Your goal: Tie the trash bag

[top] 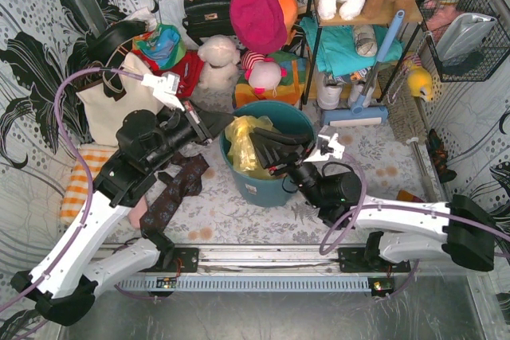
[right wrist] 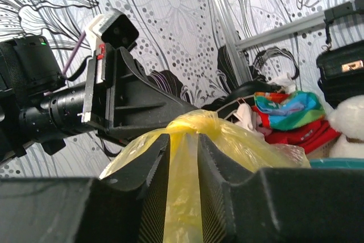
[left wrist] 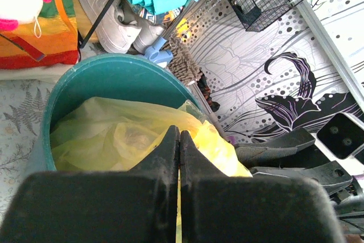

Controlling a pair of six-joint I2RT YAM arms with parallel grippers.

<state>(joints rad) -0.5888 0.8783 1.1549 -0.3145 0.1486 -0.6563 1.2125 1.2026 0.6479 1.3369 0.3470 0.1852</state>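
The yellow trash bag [top: 245,142] sits bunched inside the teal bucket [top: 275,190] at the middle of the table. My left gripper [top: 225,123] reaches over the bucket's left rim. In the left wrist view its jaws [left wrist: 180,132] are shut, with a thin sliver of yellow film between them, over the bag [left wrist: 114,135] and bucket [left wrist: 114,78]. My right gripper [top: 267,153] comes in from the right over the bucket. Its jaws [right wrist: 183,138] stand apart, and a strip of the bag [right wrist: 250,143] runs up between them to a gathered neck.
A cream tote [top: 111,101] stands at the left. Soft toys [top: 219,61], a black handbag [top: 207,9] and a shelf rack [top: 358,45] crowd the back. A dark patterned cloth [top: 171,193] and an orange checked cloth [top: 80,185] lie left of the bucket.
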